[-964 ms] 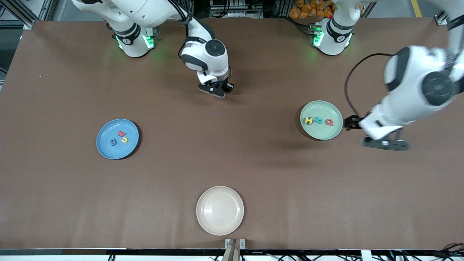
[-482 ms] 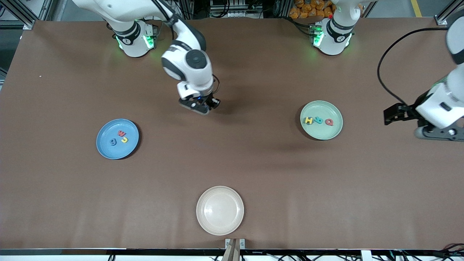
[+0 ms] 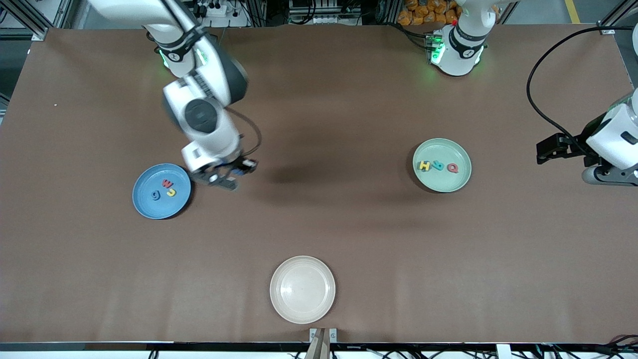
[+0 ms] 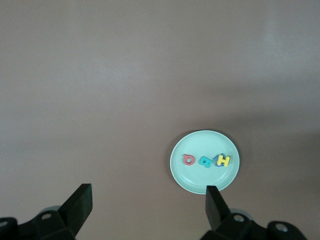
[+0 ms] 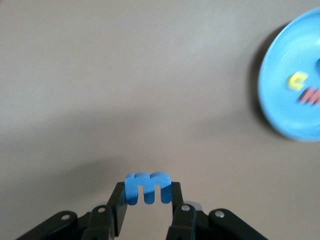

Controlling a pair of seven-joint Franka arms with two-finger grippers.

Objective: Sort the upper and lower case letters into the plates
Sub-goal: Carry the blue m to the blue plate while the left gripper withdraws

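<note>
Blue letter m (image 5: 148, 188) is pinched in the right claw (image 3: 225, 175), over bare bench (image 3: 319, 219) just beside the blue plate (image 3: 144, 205), at its 3 o'clock edge. Three letters (image 3: 164, 189) are seen in that plate. Four more letters (image 3: 437, 166) lie in a row in the mint plate (image 3: 443, 183). Left claw (image 4: 147, 201) is spread wide, empty, over the bench at 3 o'clock of the mint plate. Cream plate (image 3: 302, 289) sits at the bench's 6 o'clock edge.

Bare brown table (image 3: 319, 209) is lying open between the blue plate (image 3: 149, 204) at nine o'clock, the mint green plate (image 3: 443, 182) at three and the cream-white plate (image 3: 302, 289) at six; only these are standing in a gripper's way
</note>
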